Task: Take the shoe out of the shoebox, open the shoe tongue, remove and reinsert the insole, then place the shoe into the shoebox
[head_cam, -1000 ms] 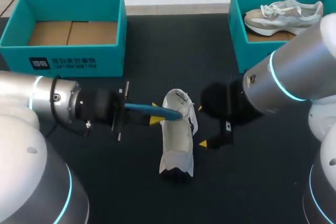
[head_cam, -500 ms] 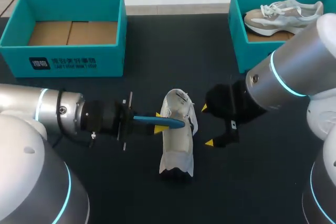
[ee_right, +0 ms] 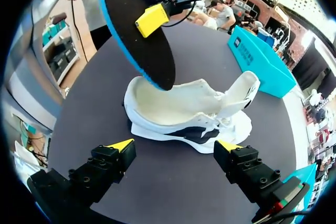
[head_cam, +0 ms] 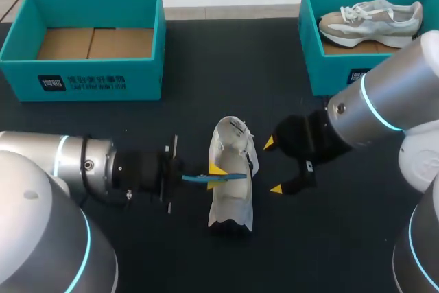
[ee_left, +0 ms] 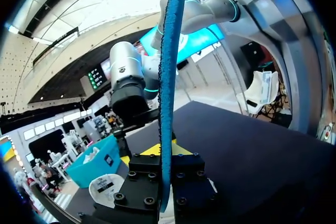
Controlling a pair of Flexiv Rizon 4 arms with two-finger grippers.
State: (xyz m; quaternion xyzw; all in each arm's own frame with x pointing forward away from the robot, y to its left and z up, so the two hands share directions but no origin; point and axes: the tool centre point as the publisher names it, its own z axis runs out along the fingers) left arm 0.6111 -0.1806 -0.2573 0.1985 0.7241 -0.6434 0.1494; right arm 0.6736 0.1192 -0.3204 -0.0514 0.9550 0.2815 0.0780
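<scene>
The white shoe lies on the table near its middle, a little toward the front edge. The left gripper is closed on the blue-edged insole, whose end is at the shoe's opening. The right gripper stands wide open just beside the shoe, holding nothing

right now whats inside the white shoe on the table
The end of the insole, in the left gripper, is just above the shoe; inside is bare pale lining. The toe end is hidden under the upper.
</scene>
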